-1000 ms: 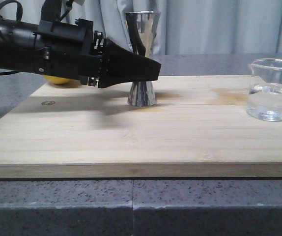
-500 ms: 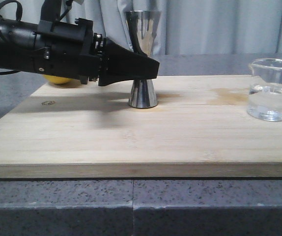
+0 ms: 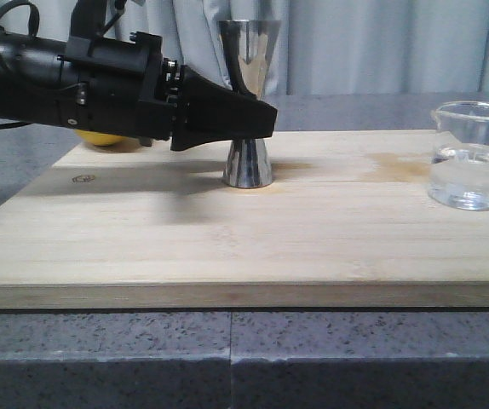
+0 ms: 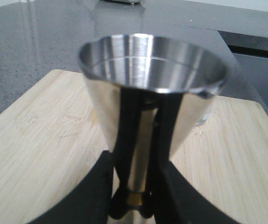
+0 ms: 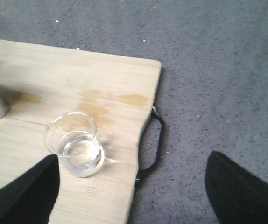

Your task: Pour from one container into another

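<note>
Here the left hand [image 3: 257, 119] is closed around the waist of the upright steel jigger [image 3: 247, 162]. The right hand [image 5: 131, 186] hangs wide open, holding nothing, with the beaker [image 5: 76, 144] of clear liquid just beside one finger.

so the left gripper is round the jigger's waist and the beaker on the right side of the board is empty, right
Not quite: the beaker is not empty. The front view shows clear liquid in its lower part, and the right wrist view shows it too. The rest holds: the left gripper is at the waist of the jigger, and the beaker stands on the board at its right side.
</note>
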Controlling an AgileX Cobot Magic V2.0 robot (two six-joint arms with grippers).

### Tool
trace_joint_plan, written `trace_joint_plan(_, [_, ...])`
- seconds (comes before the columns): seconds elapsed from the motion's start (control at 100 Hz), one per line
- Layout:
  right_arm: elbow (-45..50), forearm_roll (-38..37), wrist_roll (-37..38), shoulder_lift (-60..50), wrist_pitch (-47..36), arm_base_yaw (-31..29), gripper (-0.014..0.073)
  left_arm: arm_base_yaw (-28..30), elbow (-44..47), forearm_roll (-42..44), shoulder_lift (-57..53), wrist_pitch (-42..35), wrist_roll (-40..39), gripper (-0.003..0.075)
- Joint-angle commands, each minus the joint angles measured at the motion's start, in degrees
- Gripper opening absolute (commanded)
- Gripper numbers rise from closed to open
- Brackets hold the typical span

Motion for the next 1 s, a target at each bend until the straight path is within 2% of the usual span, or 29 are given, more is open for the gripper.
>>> trace_joint_plan(0.0, [-2.0, 5.1, -4.6, 1.7, -3.4, 0.0, 0.0575, -0.5, -1.5, -4.4, -2.2, 6.4, 0.4, 0.0104])
trace_joint_plan(0.21, [-2.0, 7.8, -7.7, 2.5, -4.8, 0.0, 0.0575, -0.5, -1.5, -4.4, -2.2, 5.9, 0.4, 0.0104])
trace_joint_plan(0.84, [-2.0, 11.4, -7.9, 2.5, -4.6, 0.0, 0.0575, -0.5, -1.5, -4.4, -2.2, 5.9, 0.4, 0.0104])
trace_joint_plan(0.99, [-0.5, 9.4, -7.4, 2.5, -7.9, 3.3, 0.0575, -0.5, -1.5, -4.4, -2.2, 5.9, 0.4, 0.0104])
